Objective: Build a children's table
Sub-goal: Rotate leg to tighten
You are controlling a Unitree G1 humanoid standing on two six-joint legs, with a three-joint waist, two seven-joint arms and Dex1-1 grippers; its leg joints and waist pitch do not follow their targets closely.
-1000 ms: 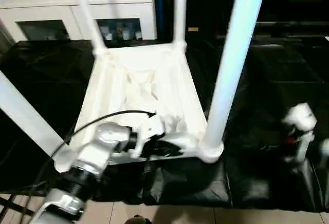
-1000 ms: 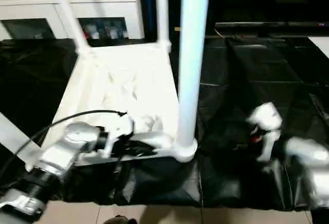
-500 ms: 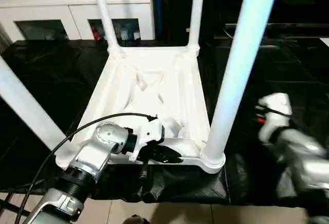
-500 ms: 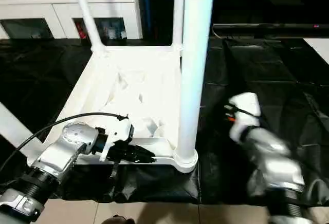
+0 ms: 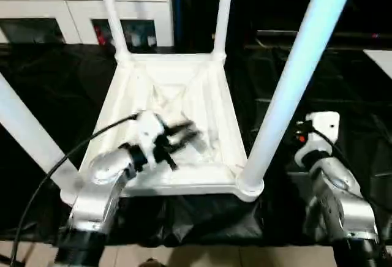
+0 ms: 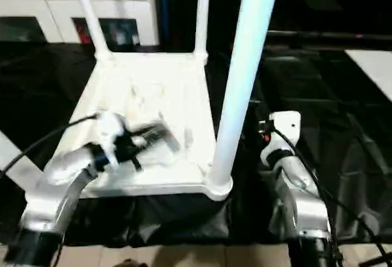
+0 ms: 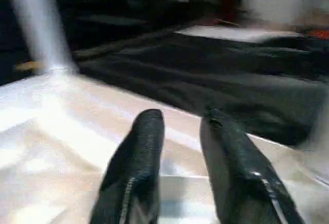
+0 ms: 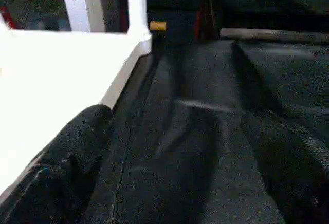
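The children's table (image 5: 177,95) lies upside down on the black-draped worktop (image 5: 49,89), its top flat against the cloth and its four white legs pointing up, each standing in a corner socket; the near right leg (image 5: 288,89) leans slightly to the right as it rises. The top's long axis runs away from the robot, toward the white cabinet (image 5: 67,10) at the back. The left hand (image 5: 184,137) hovers over the near part of the underside, its two black fingers (image 7: 139,152) parted by a narrow gap with nothing between them. The right hand (image 8: 175,157) sits low over the cloth just beside the table's right edge, fingers spread wide and seemingly empty, though its tips are blurred.
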